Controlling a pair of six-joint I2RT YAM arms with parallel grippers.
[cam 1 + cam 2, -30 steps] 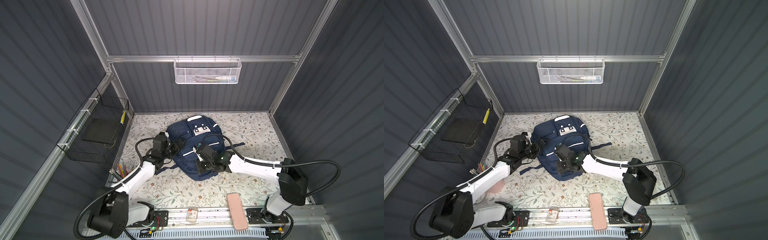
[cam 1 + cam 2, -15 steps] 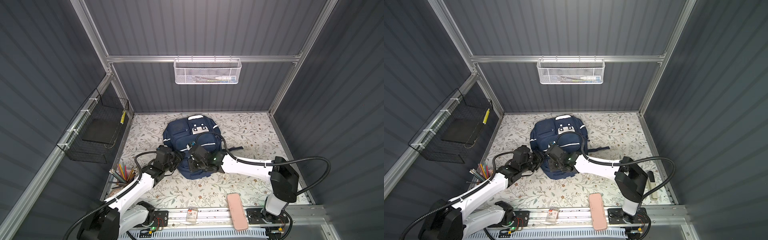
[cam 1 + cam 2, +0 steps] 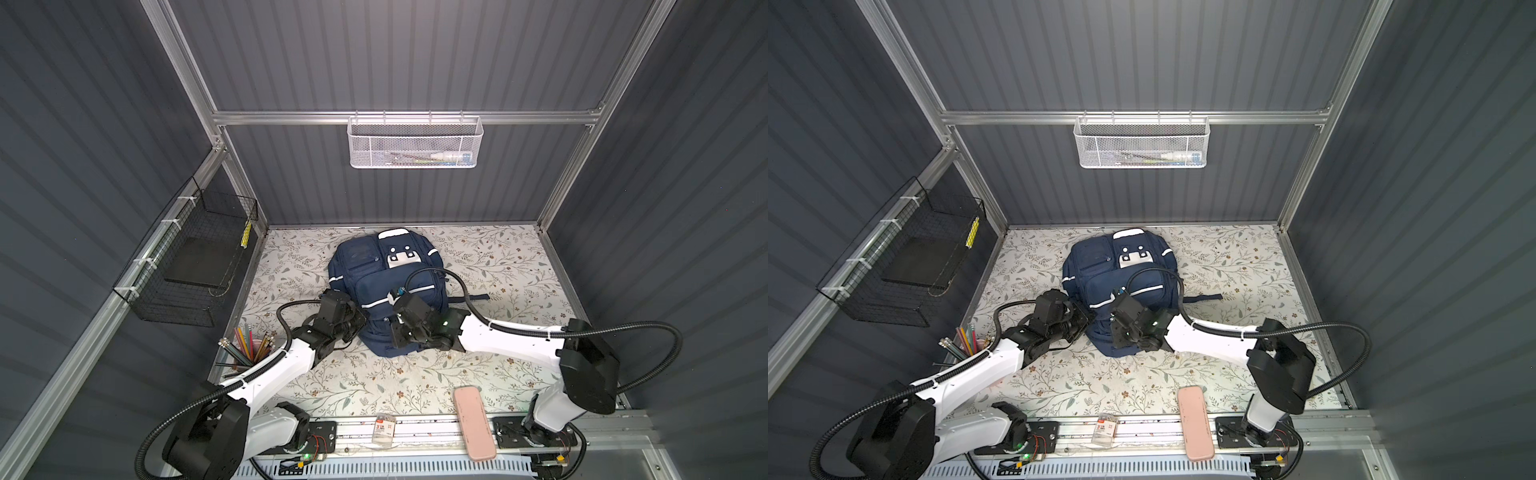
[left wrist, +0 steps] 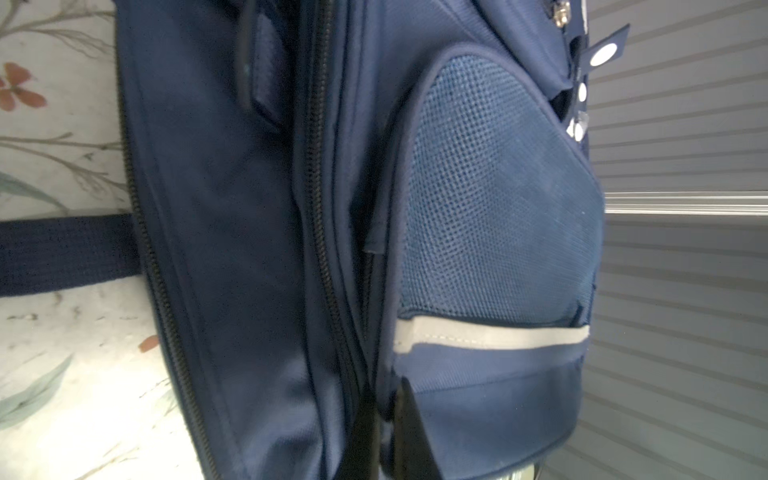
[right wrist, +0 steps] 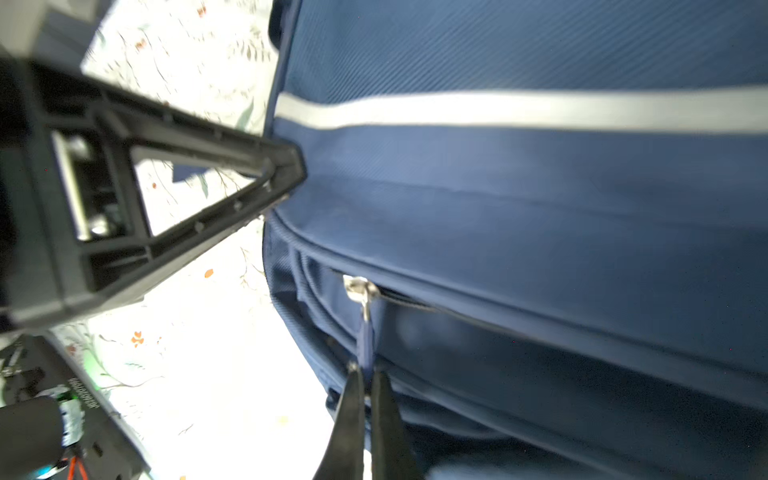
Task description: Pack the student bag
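The bag [image 3: 386,282] lies front-up mid-table [image 3: 507,266], nearer the back wall. The left tool [image 4: 384,432] is clenched on a fabric seam on the bag's side, beside the mesh pocket [image 4: 490,199]. The right tool [image 5: 365,386] grasps a zip pull [image 5: 365,332] at the bag's near end.

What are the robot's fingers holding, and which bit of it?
The right gripper pinches the zipper pull of the student bag. The left gripper pinches a fabric fold on the bag's side, by the mesh pocket.
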